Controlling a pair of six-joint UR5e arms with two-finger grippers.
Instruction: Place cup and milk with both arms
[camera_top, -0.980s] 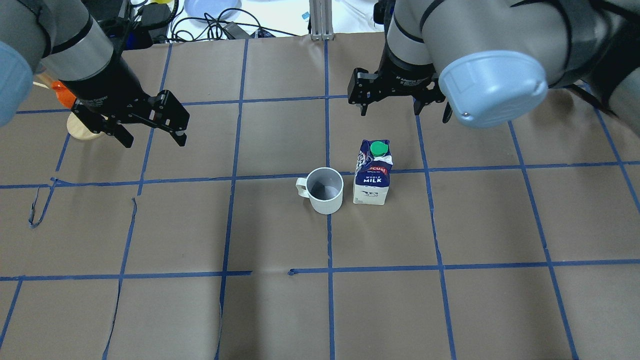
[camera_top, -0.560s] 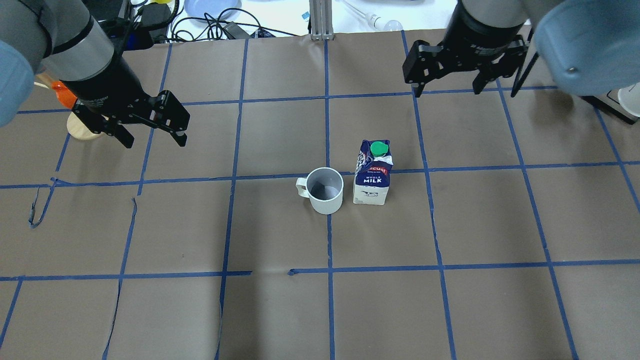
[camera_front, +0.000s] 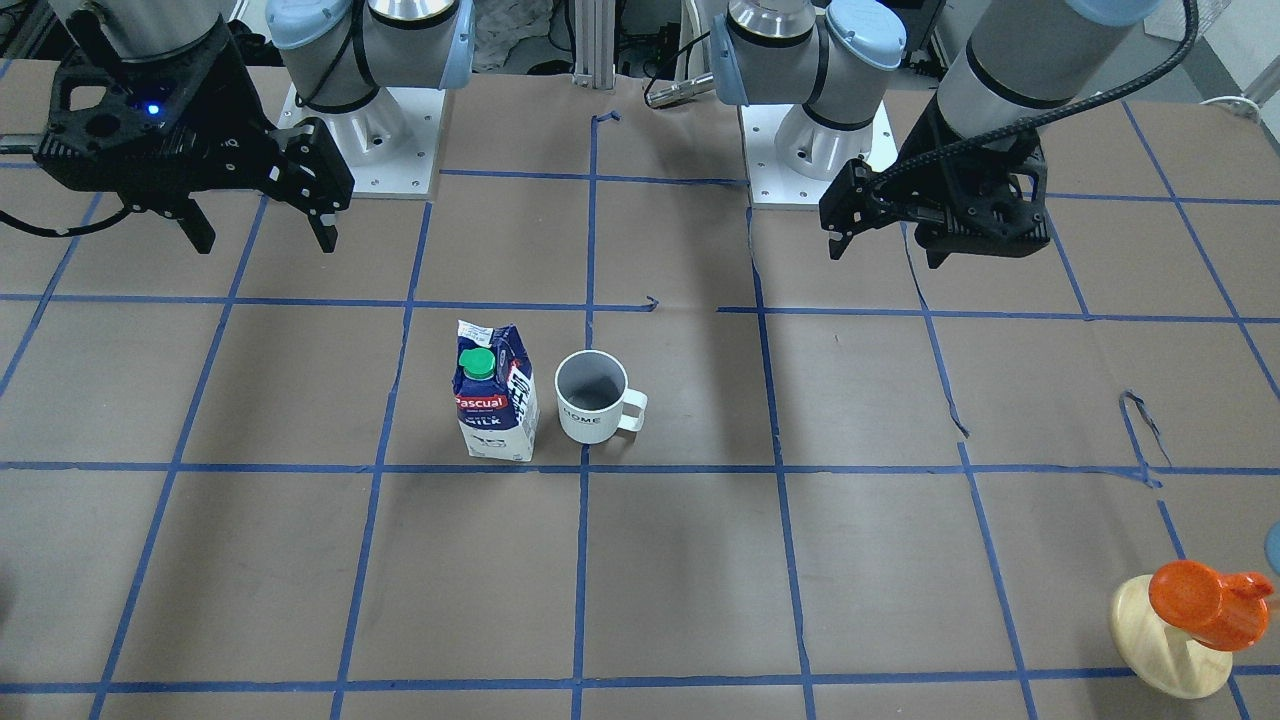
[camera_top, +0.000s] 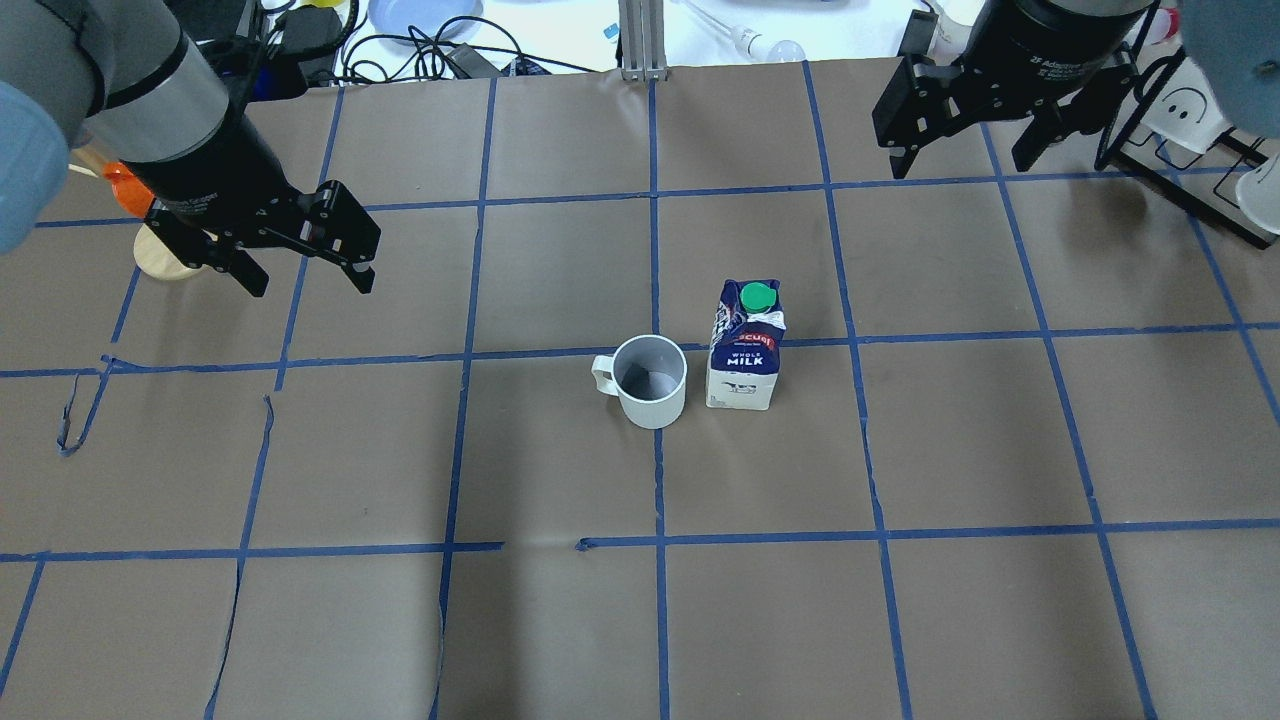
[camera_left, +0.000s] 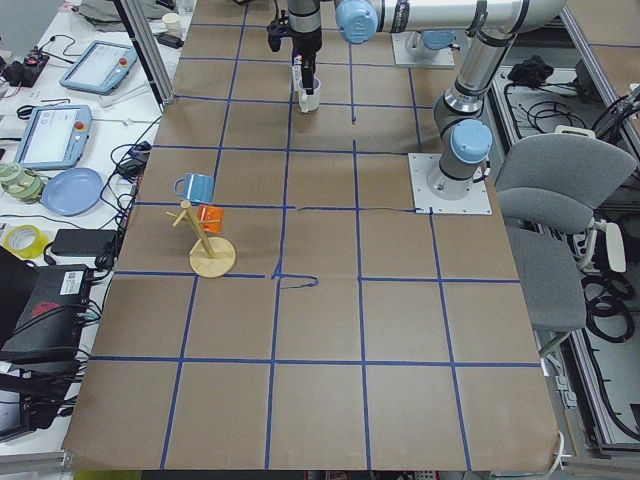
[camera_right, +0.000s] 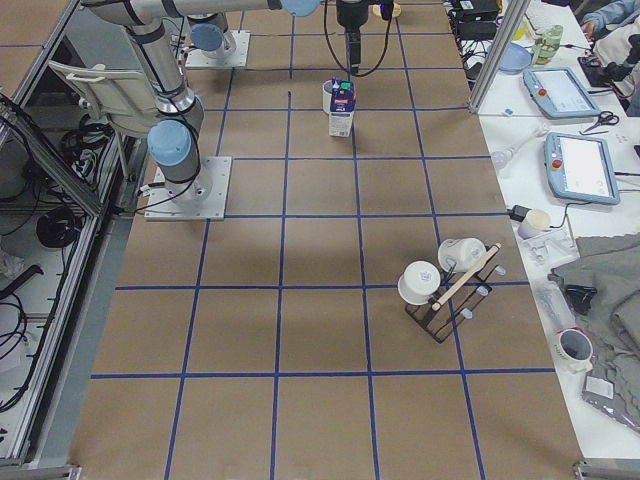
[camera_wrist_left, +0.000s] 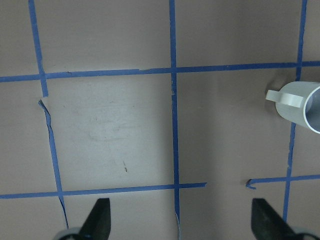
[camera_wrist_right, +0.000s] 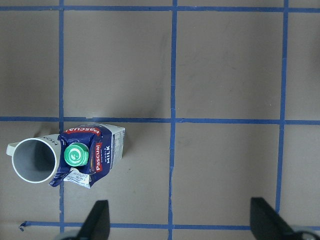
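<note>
Both my jaws hang spread and empty, well clear of the cup (camera_top: 651, 385) and milk (camera_top: 745, 360) standing upright together between them, apparently placed.

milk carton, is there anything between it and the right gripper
Nothing visible. Only bare table lies between the open right gripper and the milk carton. The cup stands close beside the carton on its other side, away from that gripper, so it is out of the path.
</note>
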